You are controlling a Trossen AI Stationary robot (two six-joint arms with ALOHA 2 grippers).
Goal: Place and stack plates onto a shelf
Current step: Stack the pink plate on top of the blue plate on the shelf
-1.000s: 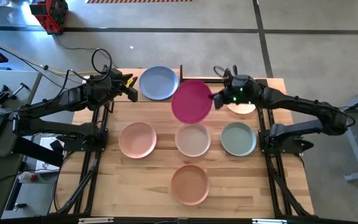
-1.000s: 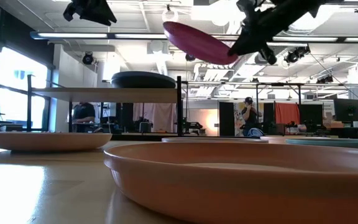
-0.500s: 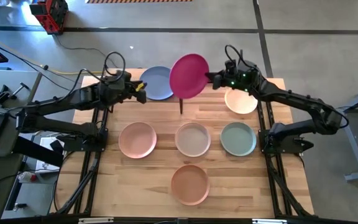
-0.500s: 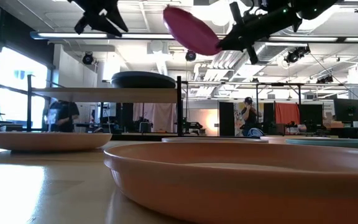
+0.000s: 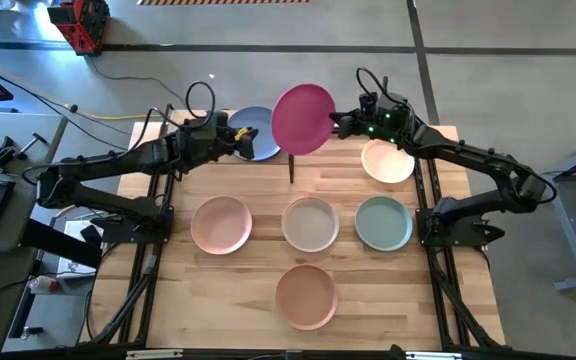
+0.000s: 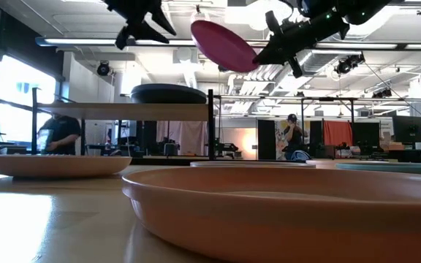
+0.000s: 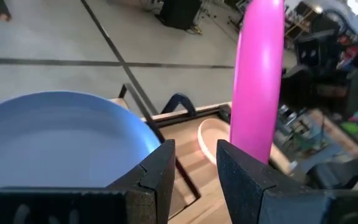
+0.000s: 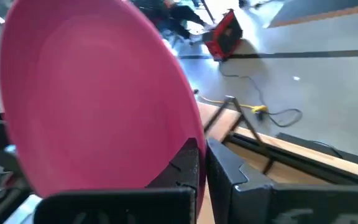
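The magenta plate (image 5: 303,118) hangs tilted high above the far middle of the table, with my right gripper (image 5: 336,122) shut on it. In the low view it floats (image 6: 225,45) above the shelf (image 6: 123,111). A blue plate (image 5: 256,130) rests on the shelf, dark in the low view (image 6: 168,93). My left gripper (image 5: 246,138) hovers open over the blue plate's right part, just left of the magenta plate, nothing between its fingers (image 7: 160,171). Pink (image 5: 221,223), beige (image 5: 310,223), sage green (image 5: 383,222), peach-orange (image 5: 305,295) and cream (image 5: 388,160) plates lie flat on the table. My right gripper pinches the magenta plate's rim (image 8: 191,134) on its right-hand side between its two fingers, one on each face. The fingers come nearly level from the table's right. The plate is lifted clear above the shelf, tilted, its free edge (image 6: 196,28) higher than the held edge.
A black shelf post (image 5: 291,165) stands just below the magenta plate. Black arm frames run along the table's left (image 5: 153,250) and right (image 5: 438,260) sides. People stand in the room beyond (image 6: 294,135).
My right gripper has carried the magenta plate toward the table's far edge and up, and the plate has tipped steeper. My left gripper has moved toward the table's right, over the blue plate and closer to the magenta plate, rolling as it went.
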